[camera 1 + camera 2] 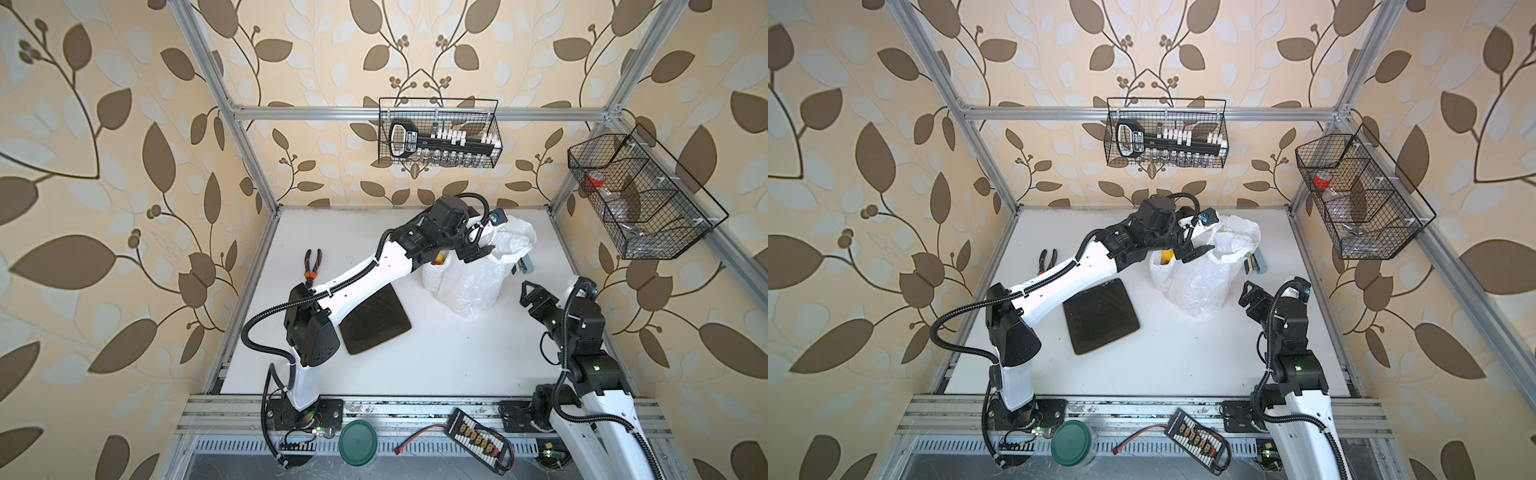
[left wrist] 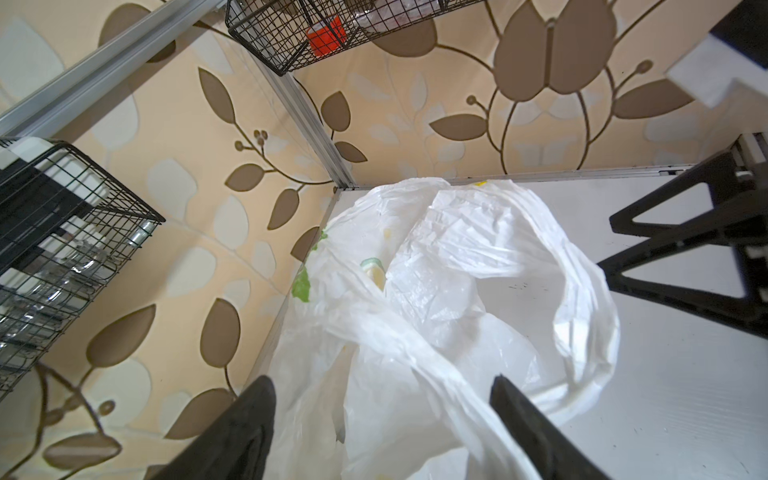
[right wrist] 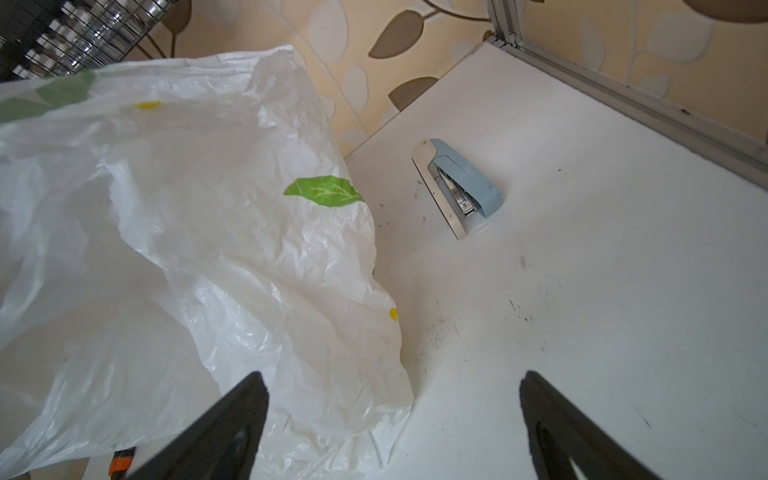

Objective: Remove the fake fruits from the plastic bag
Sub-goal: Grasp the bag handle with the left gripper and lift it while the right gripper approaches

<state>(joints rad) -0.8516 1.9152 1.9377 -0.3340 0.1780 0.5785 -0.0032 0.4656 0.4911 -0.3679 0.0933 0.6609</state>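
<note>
Top views, left to right: orange-handled pliers (image 1: 312,266) lie on the white table (image 1: 436,365), and a black square pad (image 1: 376,322) sits partly under the left arm. Next, the left gripper (image 1: 478,251) is at the top of the plastic bag (image 1: 469,286), which stands crumpled mid-table. In the left wrist view its fingers (image 2: 249,428) are apart, with a fold of bag film running between them. Of the fake fruits (image 1: 438,259), only a yellow-and-red bit shows, inside the bag mouth. A blue stapler (image 1: 525,264) lies just beside the bag. The right gripper (image 1: 530,291) is near the bag, jaws apart, holding nothing.
</note>
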